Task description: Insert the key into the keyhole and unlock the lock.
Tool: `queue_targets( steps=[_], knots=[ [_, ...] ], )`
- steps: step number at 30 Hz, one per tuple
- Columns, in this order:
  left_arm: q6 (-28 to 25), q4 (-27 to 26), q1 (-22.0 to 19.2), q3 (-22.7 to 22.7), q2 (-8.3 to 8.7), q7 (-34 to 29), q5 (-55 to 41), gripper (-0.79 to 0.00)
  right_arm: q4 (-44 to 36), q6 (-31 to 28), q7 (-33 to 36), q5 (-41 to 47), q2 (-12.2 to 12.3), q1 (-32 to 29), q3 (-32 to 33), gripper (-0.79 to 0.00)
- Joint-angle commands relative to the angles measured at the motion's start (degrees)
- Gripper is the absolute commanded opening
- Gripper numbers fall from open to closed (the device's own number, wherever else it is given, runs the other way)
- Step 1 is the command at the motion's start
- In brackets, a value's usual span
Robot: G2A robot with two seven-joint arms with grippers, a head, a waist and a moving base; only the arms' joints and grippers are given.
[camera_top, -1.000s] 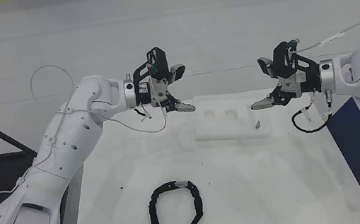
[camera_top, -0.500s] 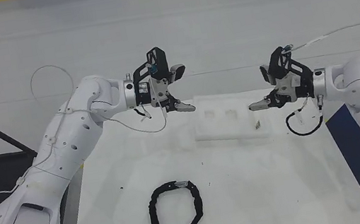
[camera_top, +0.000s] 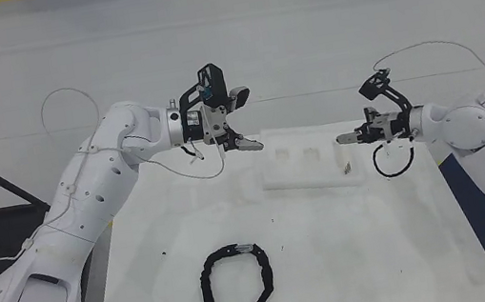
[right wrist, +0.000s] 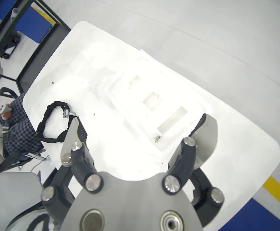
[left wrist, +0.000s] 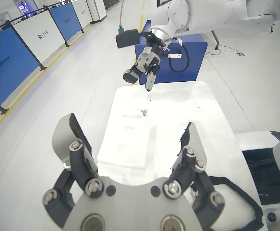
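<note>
The key (camera_top: 347, 168) is lying on the foam tray (camera_top: 276, 176), at the end nearest the right gripper (camera_top: 345, 140), which is being swung in above it, jaws spread. A pickup is likely being lined up. The left gripper (camera_top: 246, 143), also released, is being kept still, the chain lock (camera_top: 236, 287) well apart on the surface (camera_top: 385, 253).

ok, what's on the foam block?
Just the key, lying on the foam block by the long slot's end. The three recesses look empty, though their walls hide part of each floor.
</note>
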Motion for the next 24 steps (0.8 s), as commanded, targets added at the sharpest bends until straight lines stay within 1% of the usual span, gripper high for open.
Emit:
queue_targets(
  steps=[1,3,8,15,24],
  knots=[
    [0.0,0.0,0.0,0.0,0.0,0.0,0.0,0.0,2.3,2.3,0.5,1.2,-0.6,0.7,-1.2,0.0],
    [0.0,0.0,0.0,0.0,0.0,0.0,0.0,0.0,4.5,3.4,1.2,3.0,-1.3,1.2,-2.3,0.0],
    [0.0,0.0,0.0,0.0,0.0,0.0,0.0,0.0,8.6,6.3,2.8,2.7,-2.9,3.3,-5.8,0.0],
    [0.0,0.0,0.0,0.0,0.0,0.0,0.0,0.0,14.9,9.0,2.2,3.5,-5.5,5.5,-9.8,0.0],
    [0.0,0.0,0.0,0.0,0.0,0.0,0.0,0.0,20.5,11.7,2.5,4.6,-7.9,7.6,-12.3,0.0]
  ],
)
